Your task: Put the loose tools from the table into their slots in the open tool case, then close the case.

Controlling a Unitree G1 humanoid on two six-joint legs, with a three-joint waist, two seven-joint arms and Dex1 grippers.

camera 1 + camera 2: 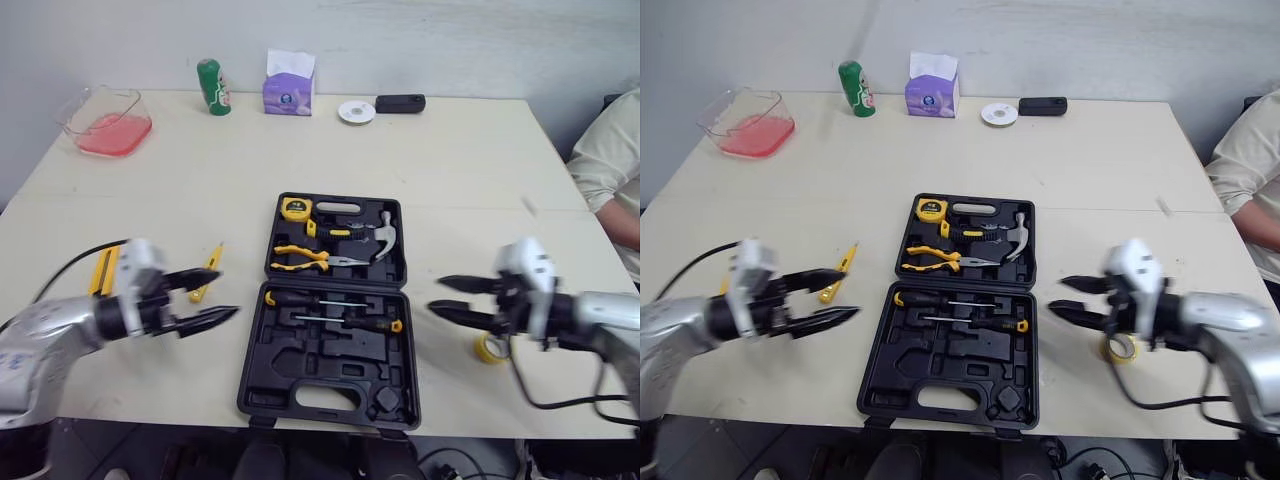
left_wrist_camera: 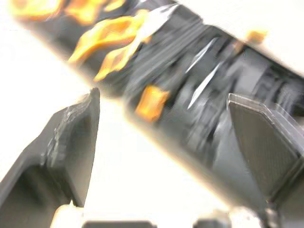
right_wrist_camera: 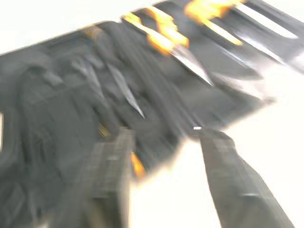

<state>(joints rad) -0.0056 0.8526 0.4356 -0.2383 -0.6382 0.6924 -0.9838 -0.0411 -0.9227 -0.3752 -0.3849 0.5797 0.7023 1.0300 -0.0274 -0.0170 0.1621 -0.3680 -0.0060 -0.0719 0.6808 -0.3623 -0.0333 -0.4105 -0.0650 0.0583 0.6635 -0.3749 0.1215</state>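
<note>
The black tool case (image 1: 262, 372) lies open in the middle of the table. Its far half holds a yellow tape measure (image 1: 294, 208), yellow-handled pliers (image 1: 305, 258) and a hammer (image 1: 381, 235). Two screwdrivers (image 1: 340, 320) lie in the near half. Loose on the table left of the case are a small yellow screwdriver (image 1: 207, 272) and a yellow flat tool (image 1: 103, 270). A yellow tape roll (image 1: 489, 349) lies right of the case. My left gripper (image 1: 222, 295) hovers open beside the case's left edge. My right gripper (image 1: 437, 295) hovers open at its right edge, above the tape roll.
Along the far edge stand a clear container with red contents (image 1: 105, 122), a green can (image 1: 213, 88), a tissue pack (image 1: 289, 83), a white roll (image 1: 356, 111) and a black object (image 1: 400, 103). A person's sleeve (image 1: 612, 165) shows at the right edge.
</note>
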